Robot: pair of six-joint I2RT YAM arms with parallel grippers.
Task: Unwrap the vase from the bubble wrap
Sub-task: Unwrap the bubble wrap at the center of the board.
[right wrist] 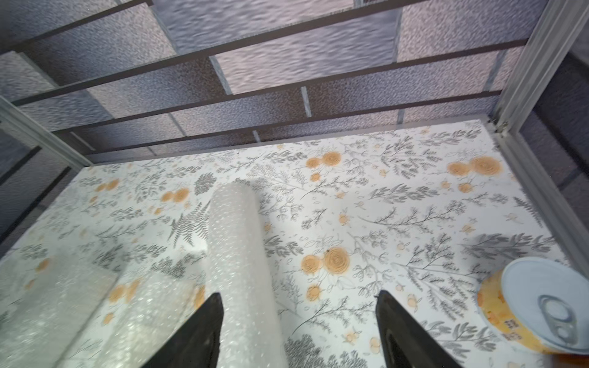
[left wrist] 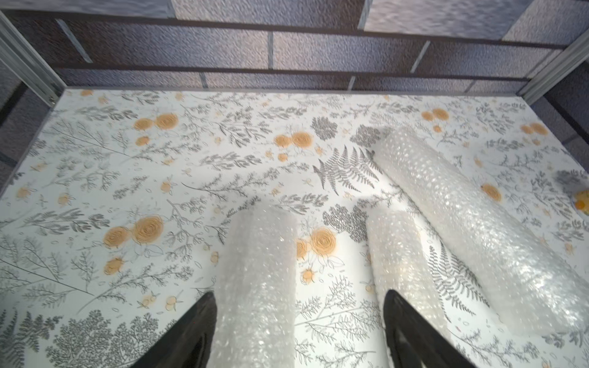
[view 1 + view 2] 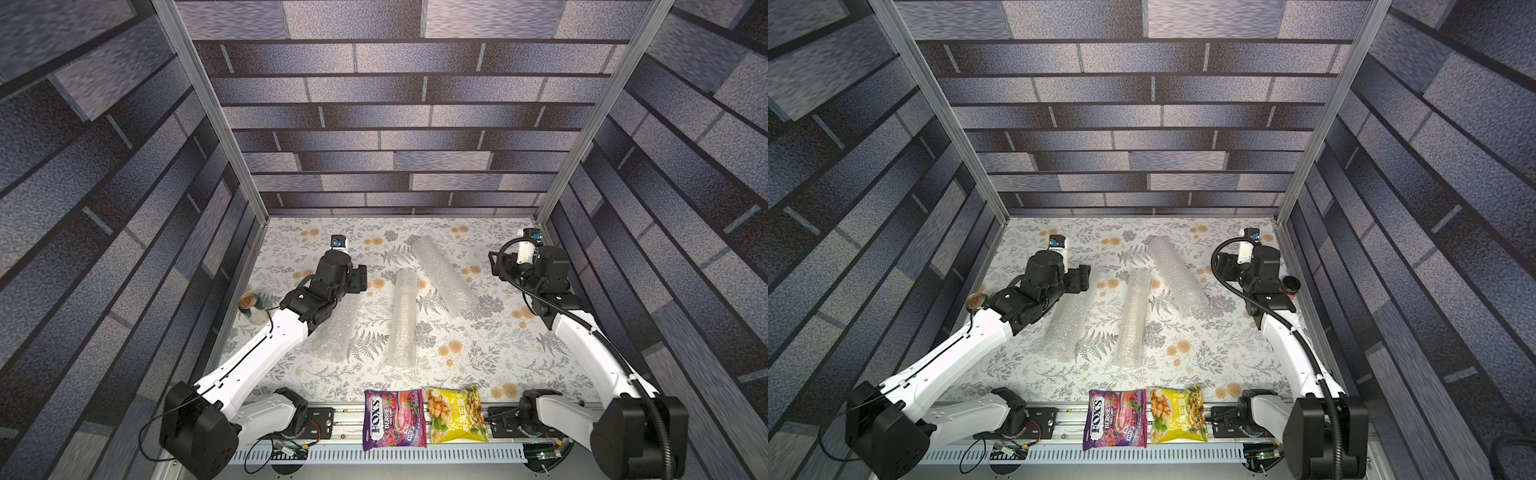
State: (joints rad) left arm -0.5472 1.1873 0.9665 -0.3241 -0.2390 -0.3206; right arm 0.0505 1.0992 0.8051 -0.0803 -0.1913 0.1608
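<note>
Three bubble wrap rolls lie on the floral table. Landmark is the middle roll. The left roll lies just beside it on the left-arm side. The right roll lies angled on its other side, reaching farther back. No vase shows. I cannot tell which roll hides it, though the middle roll looks faintly tan inside.

The left gripper hangs over the left roll's far end, jaws apart and grasping nothing. That roll sits off-centre between the fingers, hard by one. The right gripper sits beyond the right roll, well apart from the middle roll, jaws spread and empty.

Risks:
- All three rolls look alike, so the wrong one may get worked.
- With the left roll off-centre, closing likely shoves it toward the middle roll.
- Pinching the whole tube clamps the layers, so nothing unrolls.
- Lifting one end could let a vase slide out.
- The yellow can stands near the right gripper and the green can stands beside the left arm. A wide swing could topple either.
</note>
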